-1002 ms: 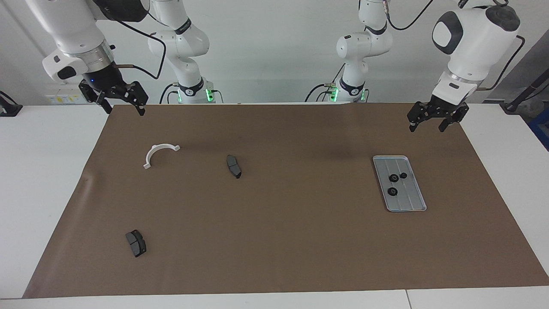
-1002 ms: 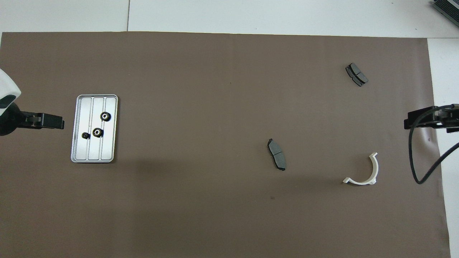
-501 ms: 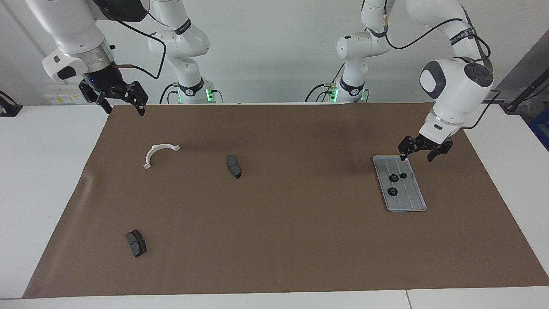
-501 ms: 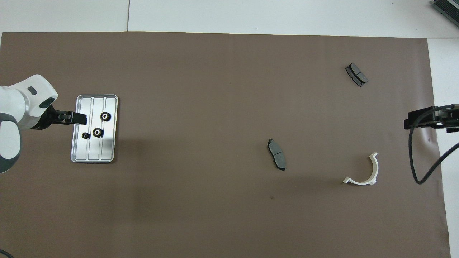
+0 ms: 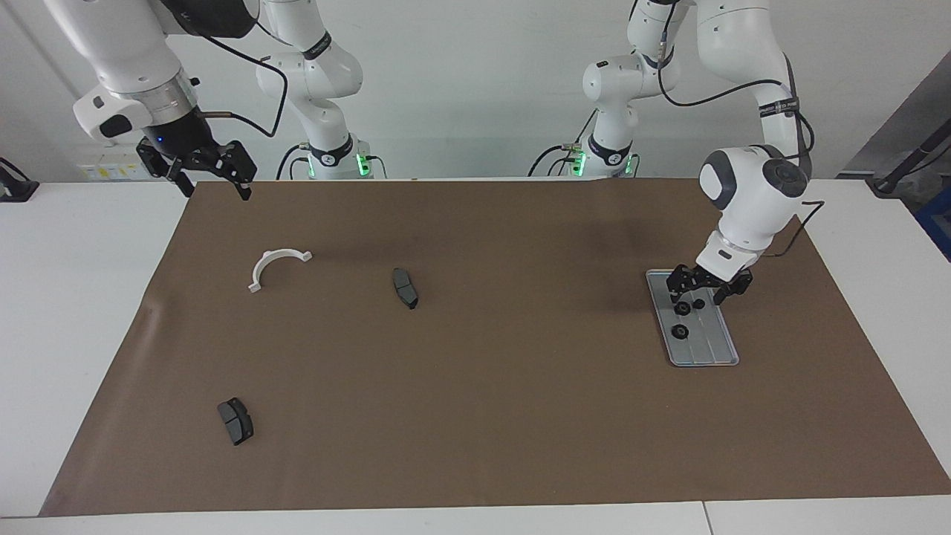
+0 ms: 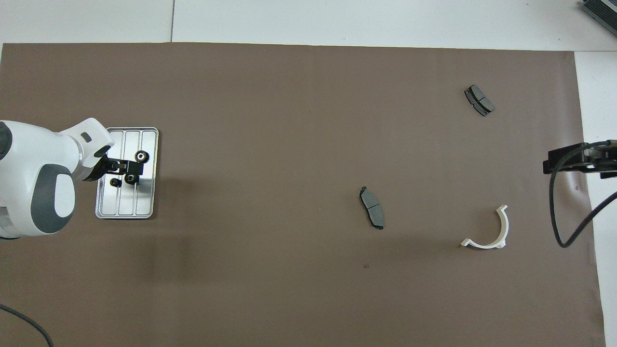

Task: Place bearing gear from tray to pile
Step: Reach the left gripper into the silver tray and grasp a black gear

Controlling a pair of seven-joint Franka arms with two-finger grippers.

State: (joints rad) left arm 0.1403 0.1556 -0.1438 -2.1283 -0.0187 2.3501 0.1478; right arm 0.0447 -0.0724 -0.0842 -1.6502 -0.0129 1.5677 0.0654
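The left hand (image 5: 698,293) is low over the middle of the tray. Its two fingers stand wide apart and point down. It holds nothing. Three small black gears sit in the tray. Two gears (image 5: 681,307) lie right under the hand, between its fingers, and one of these is smaller (image 5: 699,303). From the facing view the fingers look very close to them, but a touch cannot be made out. The third gear (image 5: 680,331) lies just past the hand, farther from the robots. All three gears are in the tray, at the left arm's end of the tabletop (image 5: 89,297).

The right hand (image 5: 210,178) waits up in the air over the edge of the brown mat (image 5: 475,416), at the right arm's end. Its fingers are wide apart too, and it is empty. Off to its side, toward the middle of the table, lies a white half-ring (image 5: 276,267). Two dark pads (image 5: 405,288) (image 5: 235,420) lie well apart from both hands.
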